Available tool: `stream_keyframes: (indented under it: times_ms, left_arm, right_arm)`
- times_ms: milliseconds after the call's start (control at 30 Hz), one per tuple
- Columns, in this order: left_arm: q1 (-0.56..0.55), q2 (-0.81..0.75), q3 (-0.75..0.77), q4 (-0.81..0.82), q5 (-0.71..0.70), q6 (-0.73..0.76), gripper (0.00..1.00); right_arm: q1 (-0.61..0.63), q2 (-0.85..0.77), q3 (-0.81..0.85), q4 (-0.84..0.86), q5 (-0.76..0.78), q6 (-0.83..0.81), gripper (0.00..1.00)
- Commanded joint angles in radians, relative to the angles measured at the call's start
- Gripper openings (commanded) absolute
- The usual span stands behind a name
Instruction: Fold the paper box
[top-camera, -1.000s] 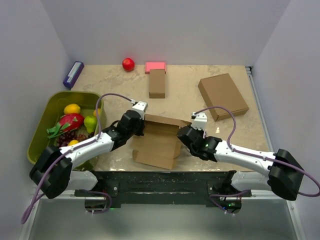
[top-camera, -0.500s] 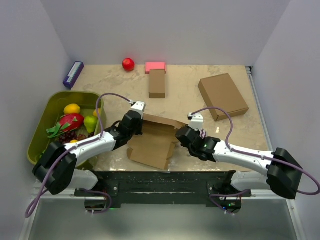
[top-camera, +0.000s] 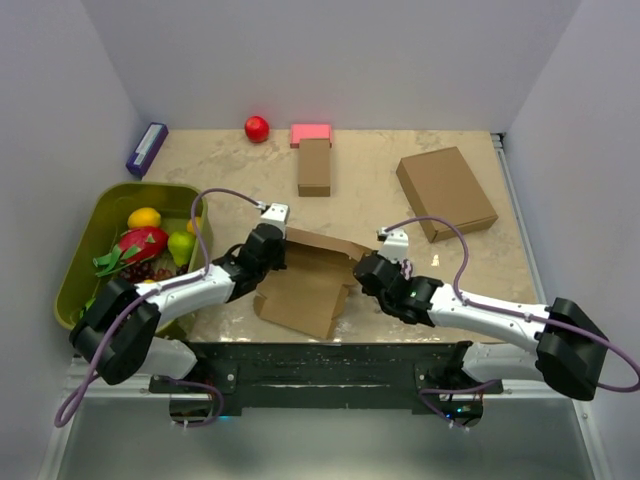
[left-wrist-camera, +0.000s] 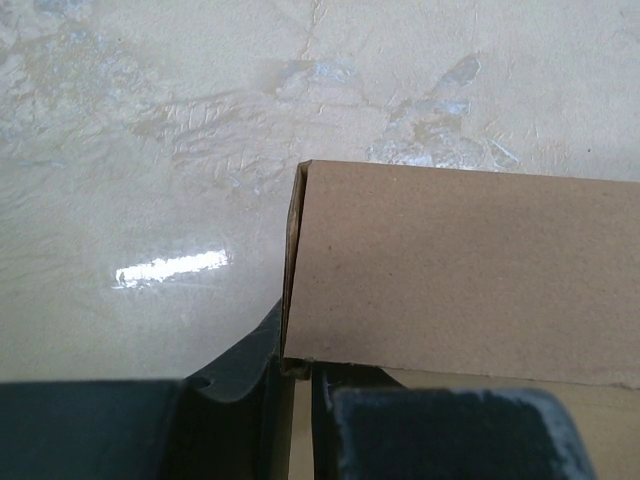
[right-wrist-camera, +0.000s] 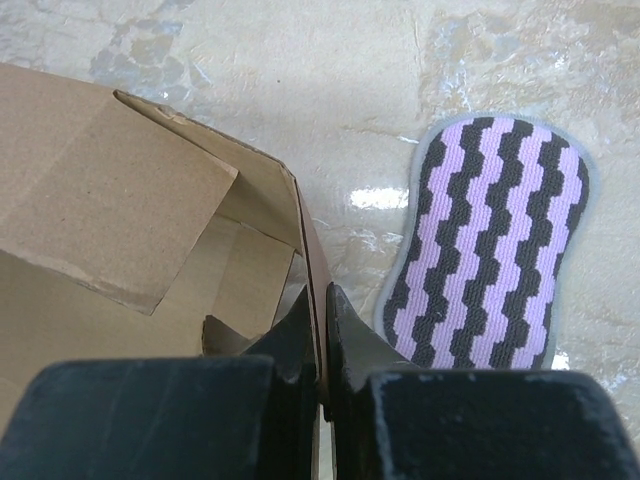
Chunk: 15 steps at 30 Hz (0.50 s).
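1. The paper box (top-camera: 305, 288) is lying on the marble table (top-camera: 375, 185) near its front edge, between the two arms. It is partly erected, with brown cardboard flaps standing up along its far side.
2. The left gripper (top-camera: 278, 258) is reaching in from the left and pinching the box's left wall. In the left wrist view, its fingers (left-wrist-camera: 235, 378) are closing on the top edge of an upright cardboard panel. Only the thickness of the sheet is separating them.
3. The right gripper (top-camera: 358, 270) is reaching in from the right and clamping the box's right wall. In the right wrist view, its fingers (right-wrist-camera: 285, 345) are pressing on either side of that thin wall, one inside the box and one outside.
4. Inside the box, as the right wrist view shows, a loose flap is leaning inward at a tilt over the floor panel.
5. A striped pad (right-wrist-camera: 487, 240), purple with dark zigzags, is lying flat on the table just beside the right-hand wall, apart from it.
6. A green bin (top-camera: 150, 188) is sitting at the left edge of the table and holding fruit (top-camera: 144, 217).
7. Along the far edge, a red ball (top-camera: 257, 128) and a pink block (top-camera: 311, 132) are resting side by side. A narrow brown box (top-camera: 314, 167) is lying just in front of the block.
8. A larger brown box (top-camera: 446, 193) is lying at the far right, well apart from the paper box. A purple-blue packet (top-camera: 147, 148) is resting at the far left corner.
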Motion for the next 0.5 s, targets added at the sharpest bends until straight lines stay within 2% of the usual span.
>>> stream_keyframes:
  times_ms: [0,133,167,267,433,467]
  left_arm:
    - [0.008,-0.001,-0.056,0.083,0.008,0.007,0.06]
    - [0.009,-0.037,-0.097,0.127,0.079,0.016,0.38]
    - [0.008,-0.065,-0.109,0.126,0.1,0.016,0.53]
    - [0.009,-0.147,-0.129,0.101,0.175,0.013,0.72]
    - [0.009,-0.296,-0.126,-0.038,0.28,-0.019,0.84]
    - [0.011,-0.35,-0.11,-0.064,0.304,-0.024,0.86]
  right_arm:
    - [0.003,0.001,-0.04,0.105,0.046,0.015,0.0]
    - [0.002,0.022,-0.085,0.202,0.086,0.017,0.0]
    - [0.002,0.022,-0.093,0.213,0.11,0.014,0.0]
    - [0.002,0.008,-0.117,0.265,0.138,-0.011,0.0]
    - [0.002,-0.031,-0.186,0.425,0.155,-0.101,0.0]
    - [0.002,-0.038,-0.201,0.461,0.155,-0.159,0.0]
